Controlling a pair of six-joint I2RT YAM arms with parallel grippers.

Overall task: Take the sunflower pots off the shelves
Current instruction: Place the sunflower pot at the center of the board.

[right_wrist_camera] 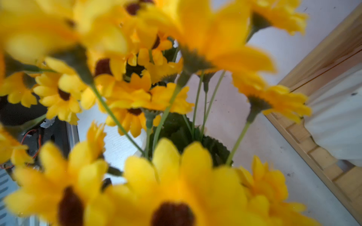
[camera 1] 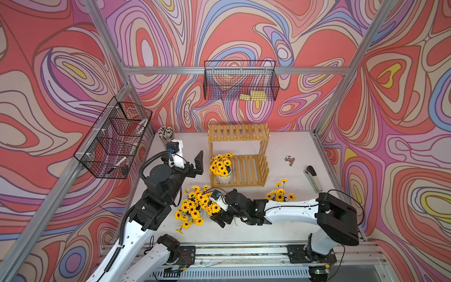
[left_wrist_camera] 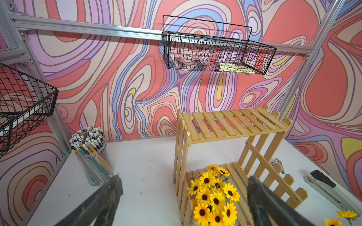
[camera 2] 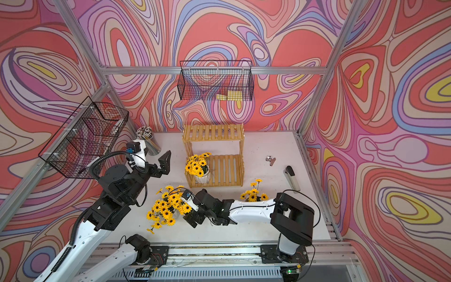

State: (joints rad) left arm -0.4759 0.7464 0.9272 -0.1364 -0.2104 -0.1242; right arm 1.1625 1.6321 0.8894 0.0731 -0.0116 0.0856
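Note:
The shelves (camera 1: 246, 168) are a yellowish slatted rack at the back middle of the table; the top tier is bare. One sunflower pot (camera 1: 222, 171) stands at the left end of the lower tier, also seen in the left wrist view (left_wrist_camera: 213, 197). A cluster of sunflower pots (camera 1: 194, 207) sits on the table in front, and another sunflower pot (camera 1: 280, 195) shows behind the right forearm. My left gripper (camera 1: 199, 164) hangs open just left of the rack, empty. My right gripper (camera 1: 217, 214) is pushed into the front cluster's flowers, jaws spread; blooms (right_wrist_camera: 176, 195) hide its fingers.
A clear cup of pencils (camera 1: 166, 134) stands at the back left. Black wire baskets hang on the left wall (camera 1: 114, 139) and the back wall (camera 1: 240, 80). A binder clip (camera 1: 290, 160) and a stapler (camera 1: 313, 178) lie right of the rack.

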